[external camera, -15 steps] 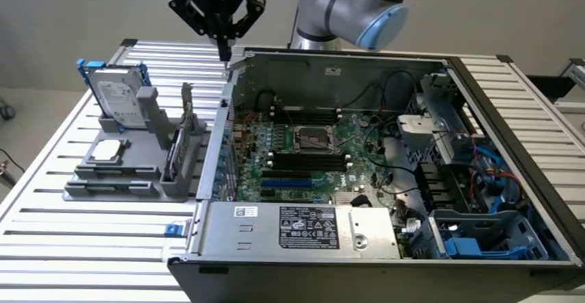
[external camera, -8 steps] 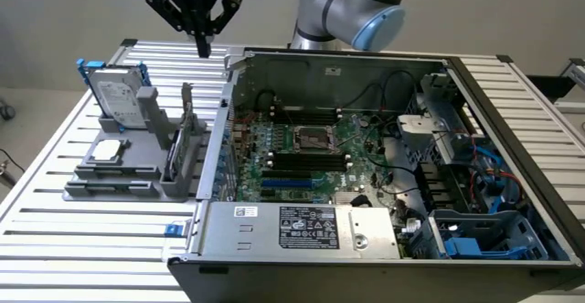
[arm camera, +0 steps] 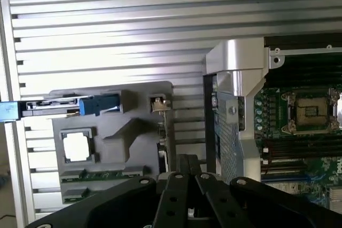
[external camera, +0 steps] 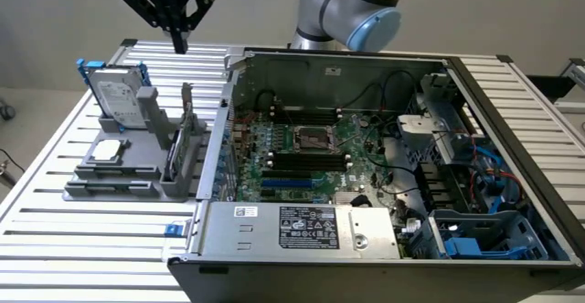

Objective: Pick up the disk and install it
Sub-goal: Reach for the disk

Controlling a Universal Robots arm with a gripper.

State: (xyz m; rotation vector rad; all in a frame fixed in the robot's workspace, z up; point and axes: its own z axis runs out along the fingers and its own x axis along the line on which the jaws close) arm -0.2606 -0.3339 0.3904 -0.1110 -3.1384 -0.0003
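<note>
Gripper (external camera: 178, 42) hangs shut and empty above the slatted metal table (external camera: 55, 200), at the exterior view's upper left, its black fingers pressed together with nothing between them. Just below it, and apart from it, the disk (external camera: 119, 97) stands on edge in a grey holder (external camera: 137, 179), its white label facing the camera and its blue carrier framing the sides. A small square chip (external camera: 108, 150) lies flat on the same holder, nearer the camera. To the exterior view's right sits an open computer case (external camera: 512, 131), its green motherboard (external camera: 311, 145) exposed and a silver labelled box (external camera: 302, 225) along its near wall.

From the wrist view, the gripper (arm camera: 187, 164) shows as closed black fingers over the holder (arm camera: 133, 105). The disk (arm camera: 53, 106) appears edge-on as a thin strip with blue ends, well apart from the fingertips. The chip (arm camera: 76, 147) lies beside it, and the case's corner (arm camera: 235, 73) stands near the holder.
</note>
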